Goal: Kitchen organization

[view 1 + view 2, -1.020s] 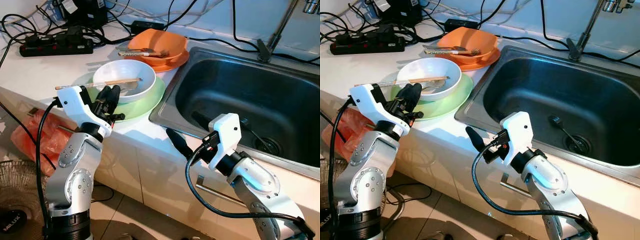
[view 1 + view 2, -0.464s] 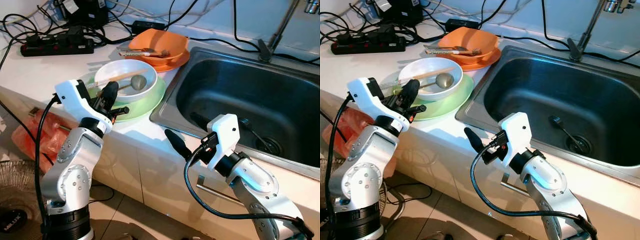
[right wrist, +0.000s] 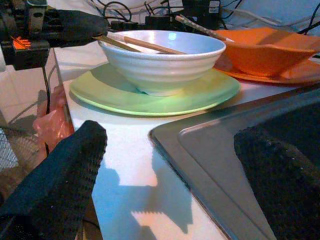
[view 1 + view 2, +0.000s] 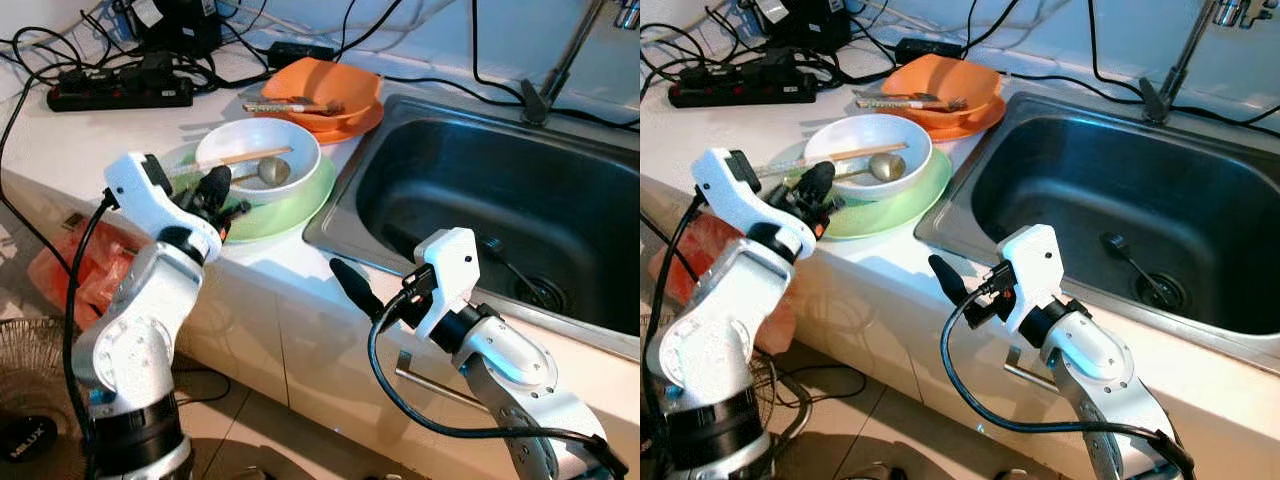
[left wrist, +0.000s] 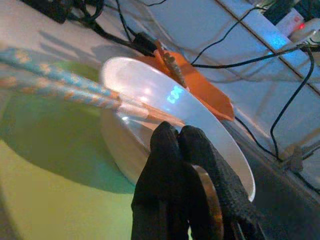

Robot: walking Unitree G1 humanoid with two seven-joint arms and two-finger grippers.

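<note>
Reaching my left end effector (image 4: 222, 190) toward the white bowl (image 4: 258, 158) on the green plate (image 4: 300, 205), I judge the next step is lifting the spoon out of the bowl. Its fingers are pressed together, gripping the spoon's handle, at the bowl's near side; they must stay shut as the spoon rises, while the chopsticks (image 4: 240, 157) inside stay put. Behind, the orange bowl (image 4: 320, 85) holds cutlery. My right end effector (image 4: 345, 283) hovers wide apart beside the worktop (image 4: 60, 140)

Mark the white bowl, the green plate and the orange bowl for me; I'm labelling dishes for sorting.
white bowl (image 4: 288, 140), left eye view, inner wall.
green plate (image 4: 300, 205), left eye view, bare rim nearest the sink.
orange bowl (image 4: 325, 78), left eye view, inner wall.
</note>
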